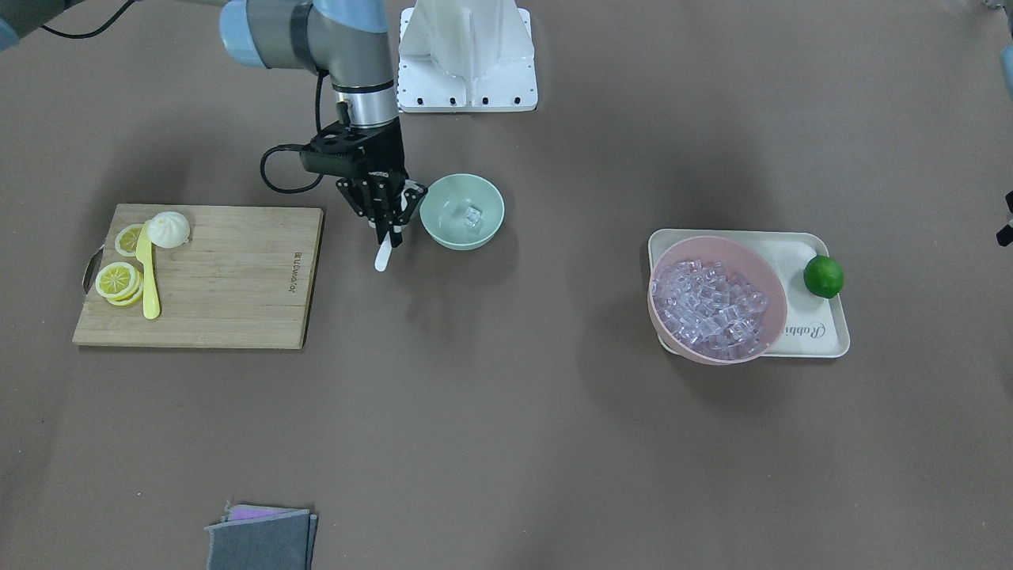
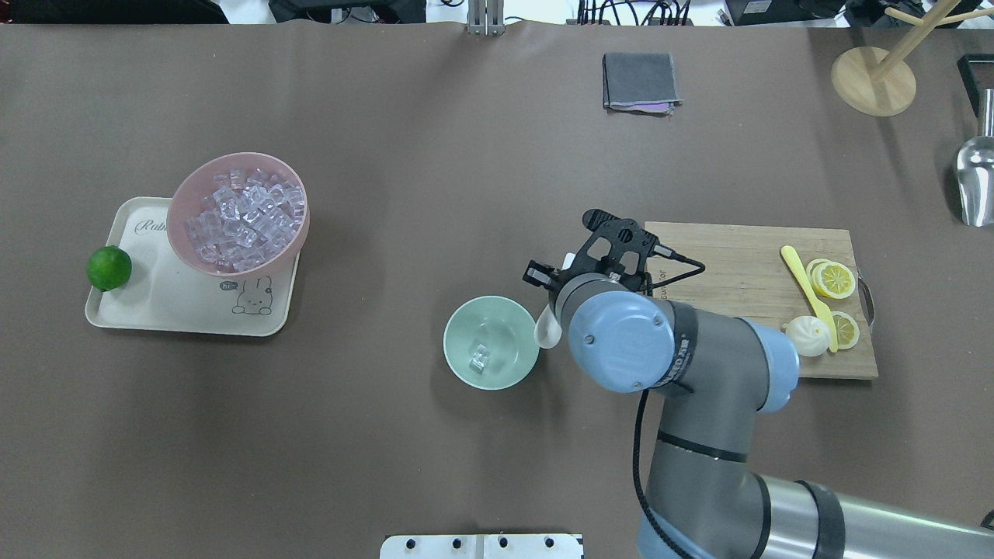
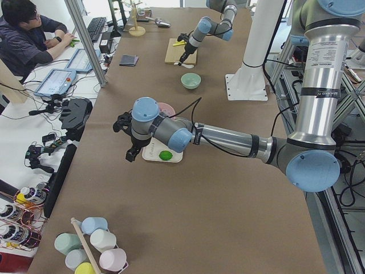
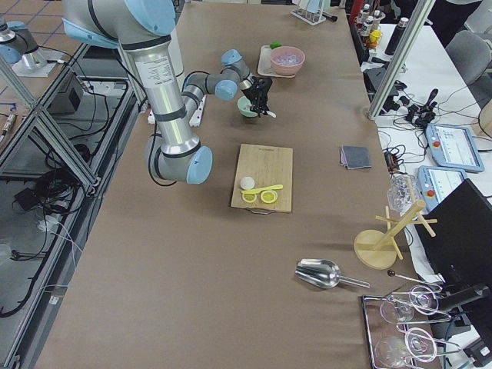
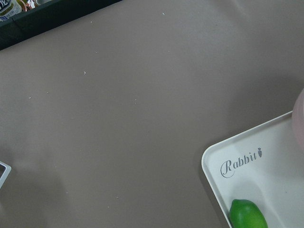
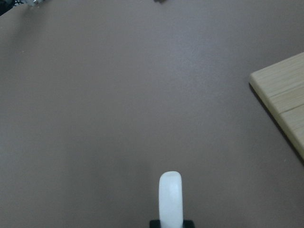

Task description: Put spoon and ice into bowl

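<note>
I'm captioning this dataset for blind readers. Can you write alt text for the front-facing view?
The right gripper holds a white spoon beside a green bowl with one ice cube in it. View-left is a cutting board with lemon slices; view-right, a pink bowl of ice and a lime sit on a tray.

Probably a robotics lab: operator (image 3: 25,31) at keyboard (image 3: 96,25), aluminium framing (image 3: 85,40)

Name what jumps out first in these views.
The right claw grips the white spoon right beside the mint-green bowl, which already holds one ice cube. Far from it, a pink bowl heaped with cubes sits on a cream tray with a lime.
</note>
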`<move>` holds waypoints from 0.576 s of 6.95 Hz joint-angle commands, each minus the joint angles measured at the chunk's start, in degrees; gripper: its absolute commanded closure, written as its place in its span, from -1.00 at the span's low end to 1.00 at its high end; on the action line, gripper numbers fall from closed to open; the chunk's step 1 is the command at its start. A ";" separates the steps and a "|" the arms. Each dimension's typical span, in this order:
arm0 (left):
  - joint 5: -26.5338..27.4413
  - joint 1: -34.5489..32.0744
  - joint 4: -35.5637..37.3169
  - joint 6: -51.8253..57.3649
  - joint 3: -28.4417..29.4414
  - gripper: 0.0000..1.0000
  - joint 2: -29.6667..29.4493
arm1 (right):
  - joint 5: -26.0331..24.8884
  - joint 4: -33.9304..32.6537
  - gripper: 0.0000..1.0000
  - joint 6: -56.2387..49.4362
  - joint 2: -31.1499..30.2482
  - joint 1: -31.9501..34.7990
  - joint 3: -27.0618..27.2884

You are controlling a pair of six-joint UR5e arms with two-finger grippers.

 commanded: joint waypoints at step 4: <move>-0.01 0.00 -0.11 0.00 0.46 -0.96 -0.05 | -6.07 -5.54 -0.48 2.08 5.57 -5.19 -4.07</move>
